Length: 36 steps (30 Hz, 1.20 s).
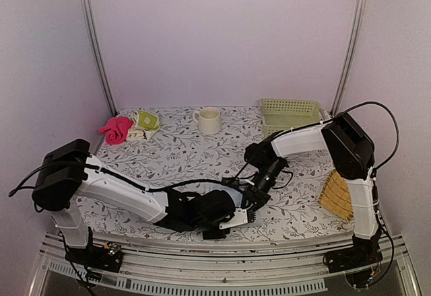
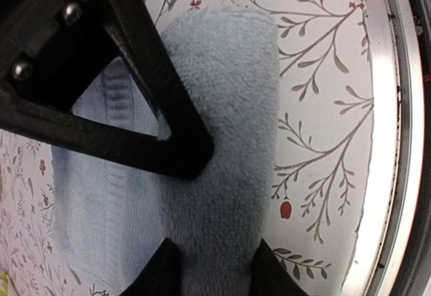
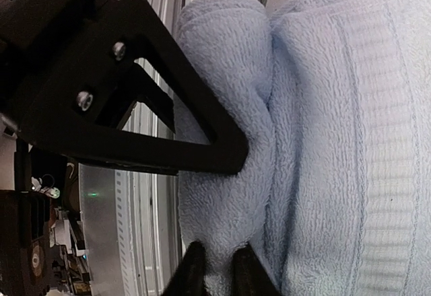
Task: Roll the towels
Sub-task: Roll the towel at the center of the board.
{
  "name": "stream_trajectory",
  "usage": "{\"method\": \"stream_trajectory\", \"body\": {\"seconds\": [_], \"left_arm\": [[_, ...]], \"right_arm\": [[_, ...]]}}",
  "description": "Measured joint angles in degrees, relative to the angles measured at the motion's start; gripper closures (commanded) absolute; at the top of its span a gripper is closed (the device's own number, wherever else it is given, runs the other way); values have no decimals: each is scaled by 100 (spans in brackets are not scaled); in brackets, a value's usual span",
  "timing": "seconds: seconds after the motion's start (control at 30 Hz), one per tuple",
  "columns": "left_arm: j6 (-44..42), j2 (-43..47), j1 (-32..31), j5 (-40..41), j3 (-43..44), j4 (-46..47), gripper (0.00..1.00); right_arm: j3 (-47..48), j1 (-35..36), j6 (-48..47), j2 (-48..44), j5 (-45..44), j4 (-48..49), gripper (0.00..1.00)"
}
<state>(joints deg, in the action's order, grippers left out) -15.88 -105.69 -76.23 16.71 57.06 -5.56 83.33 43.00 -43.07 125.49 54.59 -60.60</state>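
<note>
The pale blue terry towel (image 2: 222,107) lies at the table's front edge, its near side rolled into a thick roll. In the top view only a sliver of the towel (image 1: 234,197) shows between the arms. My left gripper (image 2: 214,272) straddles the roll, with the fingers pressed on both of its sides; it also shows in the top view (image 1: 231,220). My right gripper (image 3: 217,272) pinches the end of the roll (image 3: 222,128) and sits in the top view (image 1: 248,205) just right of the left one. The yellow-green and cream towel (image 1: 145,121) lies crumpled at the back left.
A pink cloth (image 1: 116,130) lies beside the patterned towel. A cream mug (image 1: 209,120) and a green basket (image 1: 291,114) stand at the back. The yellow woven bamboo tray (image 1: 337,195) leans at the right edge. The metal front rail (image 2: 380,141) runs close beside the roll.
</note>
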Motion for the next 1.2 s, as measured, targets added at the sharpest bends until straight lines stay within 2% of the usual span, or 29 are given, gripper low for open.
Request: {"method": "stream_trajectory", "body": {"seconds": [0.2,0.4,0.6,0.7,0.9,1.1,1.2], "left_arm": [[68,-79,-37,155,175,-225,79],[151,-79,-101,291,264,-420,80],[199,-79,-166,350,446,-750,81],[245,-74,-179,284,529,-859,81],[542,-127,-136,-317,564,-866,86],[975,-391,125,-914,859,-866,86],[1169,-501,334,-1429,1051,-903,85]], "right_arm": [[146,-177,-264,-116,131,-356,61],[155,-501,144,-457,-96,-59,66],[181,-546,791,-57,-835,420,71],[299,-546,990,101,-896,417,71],[533,-511,1228,177,-1062,420,72],[732,-553,1217,46,-1080,188,62],[977,-723,1161,-553,-1082,63,57]]}}
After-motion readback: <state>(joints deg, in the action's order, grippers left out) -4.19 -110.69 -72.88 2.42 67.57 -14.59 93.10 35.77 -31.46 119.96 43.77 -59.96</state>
